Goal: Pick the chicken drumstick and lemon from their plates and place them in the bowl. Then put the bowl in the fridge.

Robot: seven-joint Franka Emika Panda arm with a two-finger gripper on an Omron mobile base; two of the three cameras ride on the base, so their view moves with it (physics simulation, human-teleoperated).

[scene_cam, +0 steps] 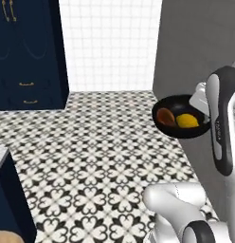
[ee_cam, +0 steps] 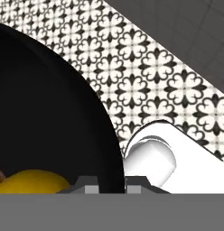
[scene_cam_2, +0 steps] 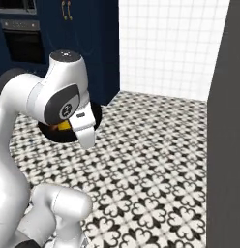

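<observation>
The black bowl [scene_cam: 180, 132] hangs in the air above the floor, beside the arm. In it lie the reddish-brown chicken drumstick [scene_cam: 165, 116] and the yellow lemon [scene_cam: 187, 121]. My gripper [ee_cam: 112, 184] is shut on the bowl's rim [ee_cam: 114, 153], one fingertip inside and one outside. The hand view shows the lemon [ee_cam: 32, 180] low in the bowl. In the right base view the bowl [scene_cam_2: 50, 131] and lemon [scene_cam_2: 64, 125] peek out behind the arm. A tall dark grey wall stands at the right. The plates are out of view.
Patterned black-and-white floor [scene_cam: 91, 156] spreads below. Navy cabinets with gold handles [scene_cam: 24, 52] stand far left, a white tiled wall [scene_cam: 110, 42] at the back. A navy counter corner [scene_cam: 8, 190] sits near left. A built-in oven [scene_cam_2: 20, 38] shows at upper left.
</observation>
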